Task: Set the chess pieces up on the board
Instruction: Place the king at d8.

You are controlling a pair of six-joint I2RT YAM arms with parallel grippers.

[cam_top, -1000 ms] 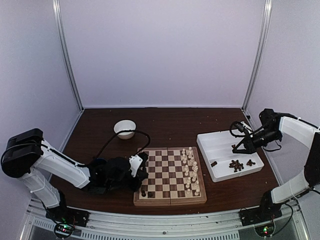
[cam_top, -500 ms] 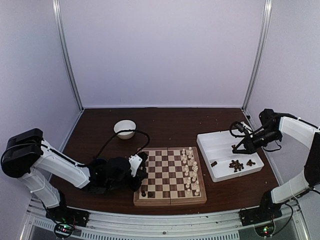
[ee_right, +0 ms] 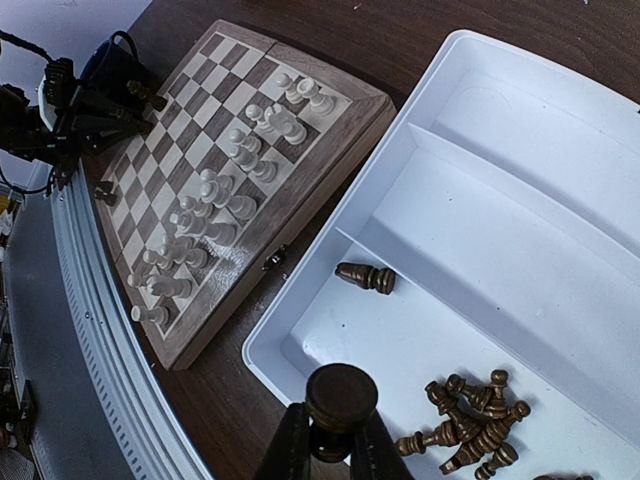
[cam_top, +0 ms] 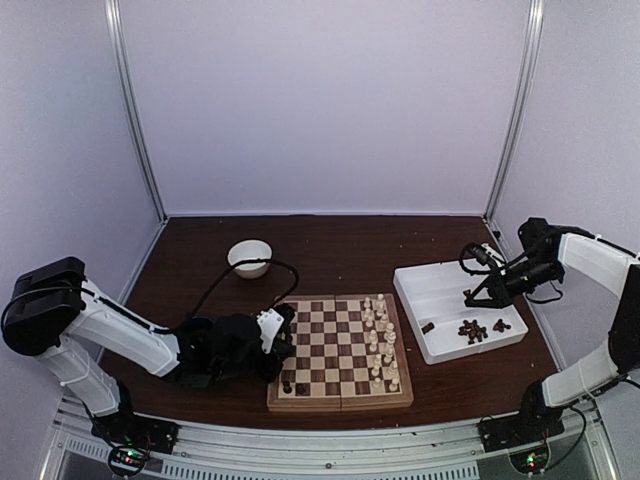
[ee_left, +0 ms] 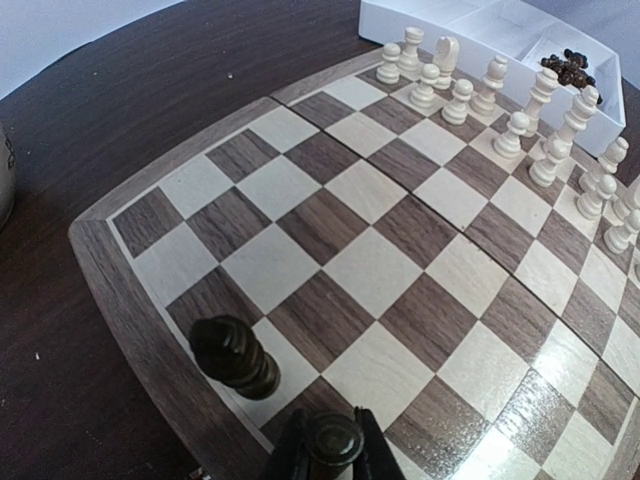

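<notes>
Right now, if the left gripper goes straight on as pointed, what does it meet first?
Probably the board itself, bare squares just ahead of the left gripper and its held dark piece. The standing dark piece sits left of that line. Depth unclear.

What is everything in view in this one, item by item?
table: one, dark brown, under everything
board: one, checkered wood, centre
cream pieces: two rows, cream, standing along board's right side
standing dark piece: one, dark brown, board's near-left corner
dark heap: several, dark brown, tray's near compartment
lone dark piece: one, dark brown, lying apart from heap
tray: one, white, right of board
bowl: one, white, behind board's left
left gripper: black fingers, shut on dark piece, board's near-left edge
right gripper: black fingers, shut on dark piece, above tray
</notes>
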